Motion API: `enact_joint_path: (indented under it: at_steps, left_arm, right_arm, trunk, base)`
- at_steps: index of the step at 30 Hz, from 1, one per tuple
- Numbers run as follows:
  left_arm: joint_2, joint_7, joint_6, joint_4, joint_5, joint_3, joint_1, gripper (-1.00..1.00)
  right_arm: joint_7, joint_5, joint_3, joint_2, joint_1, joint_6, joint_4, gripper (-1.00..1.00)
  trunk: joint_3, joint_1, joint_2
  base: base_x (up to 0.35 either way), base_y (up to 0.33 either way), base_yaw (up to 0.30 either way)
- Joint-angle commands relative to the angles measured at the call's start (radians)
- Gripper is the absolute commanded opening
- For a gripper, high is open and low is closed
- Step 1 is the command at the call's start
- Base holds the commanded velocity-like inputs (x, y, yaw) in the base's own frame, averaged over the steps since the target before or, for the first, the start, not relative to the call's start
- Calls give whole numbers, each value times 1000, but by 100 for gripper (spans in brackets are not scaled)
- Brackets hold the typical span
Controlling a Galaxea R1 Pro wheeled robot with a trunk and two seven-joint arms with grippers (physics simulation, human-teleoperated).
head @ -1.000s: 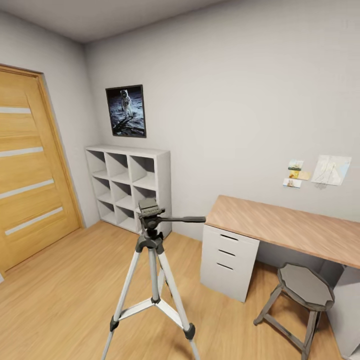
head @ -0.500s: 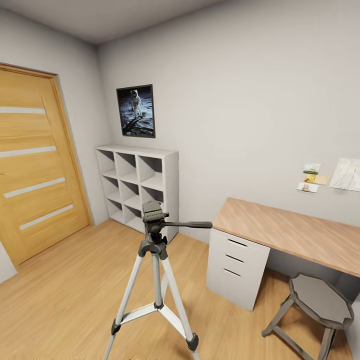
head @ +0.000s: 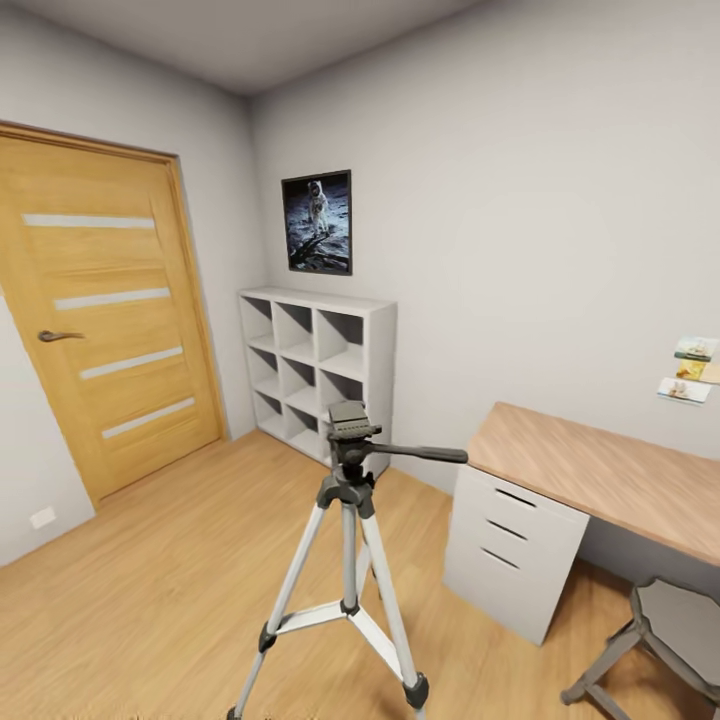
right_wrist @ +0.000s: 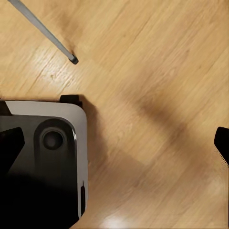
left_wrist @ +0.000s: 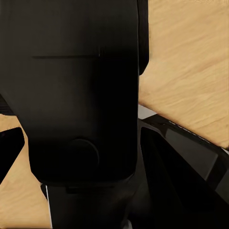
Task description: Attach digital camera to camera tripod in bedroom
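The camera tripod stands on the light wood floor in the middle of the bedroom, silver legs spread, its dark grey head plate bare and its pan handle pointing right toward the desk. In the left wrist view a black boxy body, the digital camera, sits between the fingers of my left gripper, which looks shut on it. My right gripper is open above bare floor, with one tripod leg and its black foot close by.
An oak door is at the left. A white cube shelf and an astronaut poster are behind the tripod. A wood-topped desk with white drawers and a grey stool stand right. My base is near the tripod foot.
The whole head view has shifted: the room's things slid right, and the door with its handle came fully into view. The camera turned; the tripod itself stands as before.
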Motion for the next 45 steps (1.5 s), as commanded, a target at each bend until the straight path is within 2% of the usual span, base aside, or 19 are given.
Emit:
enact_joint_path:
  at_steps: [1, 8, 21, 45]
  left_arm:
    - [0, 4, -1, 0, 5, -9, 0, -100]
    - [-1, 4, -1, 0, 4, -10, 0, -100]
    - [-4, 4, -1, 0, -8, -11, 0, -100]
    - [0, 4, -1, 0, 4, -9, 0, -100]
  right_arm:
    - [2, 10, -9, -1, -1, -5, 3, 100]
    - [2, 10, -9, -1, -1, -8, 3, 100]
    - [2, 10, -9, -5, -1, -8, 3, 100]
    - [3, 12, -8, -6, -1, -11, 2, 100]
  trunk:
    - [0, 0, -1]
    - [0, 0, -1]
    - [0, 0, -1]
    - [0, 0, -1]
  base:
    - [0, -11, 266]
    - [0, -202, 189]
    - [0, -251, 15]
    - [0, -15, 0]
